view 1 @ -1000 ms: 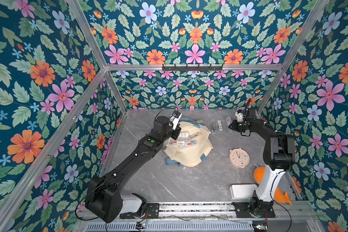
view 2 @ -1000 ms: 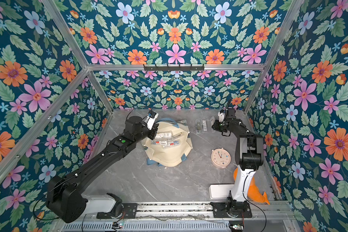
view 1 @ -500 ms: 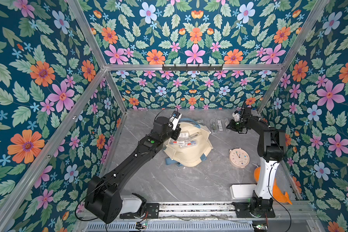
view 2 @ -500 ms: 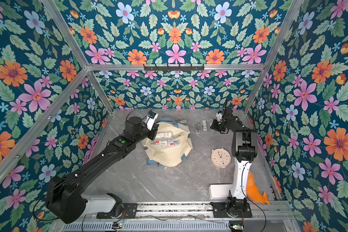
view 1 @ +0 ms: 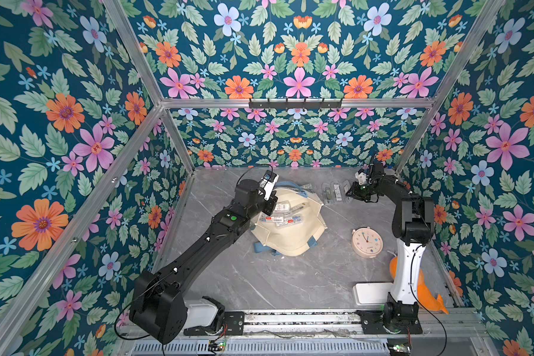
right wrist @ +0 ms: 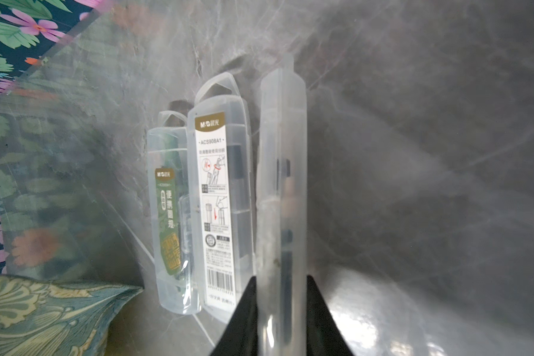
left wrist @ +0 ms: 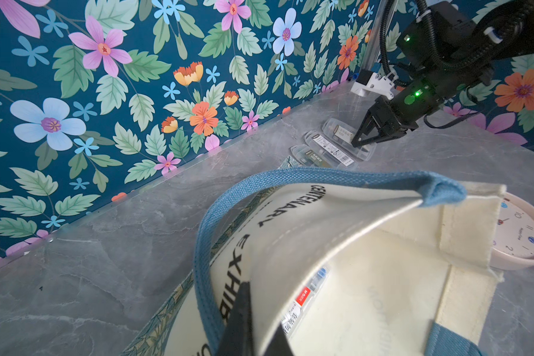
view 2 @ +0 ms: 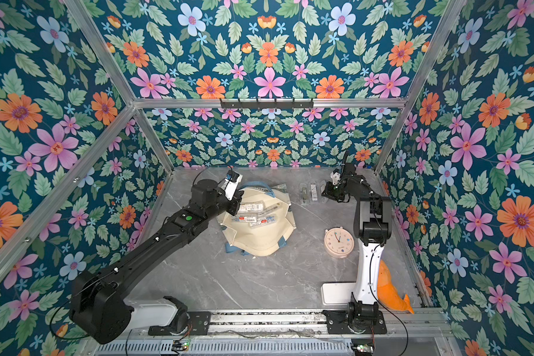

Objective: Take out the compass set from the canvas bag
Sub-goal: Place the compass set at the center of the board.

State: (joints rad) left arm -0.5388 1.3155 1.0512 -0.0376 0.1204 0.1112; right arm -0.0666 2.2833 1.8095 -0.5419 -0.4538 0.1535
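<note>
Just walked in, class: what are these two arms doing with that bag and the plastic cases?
The left pincer is shut on the rim of the canvas bag, holding it open. The right pincer straddles a clear compass case beside two cases lying on the table; gripping or releasing is unclear. Inside the bag lie more cases.

Grey marbled table (view 1: 290,277) with canvas bag (view 1: 290,240), three clear cases (view 1: 333,192), clock (view 1: 367,242), white tray (view 1: 370,292), orange toy (view 1: 426,296).
</note>
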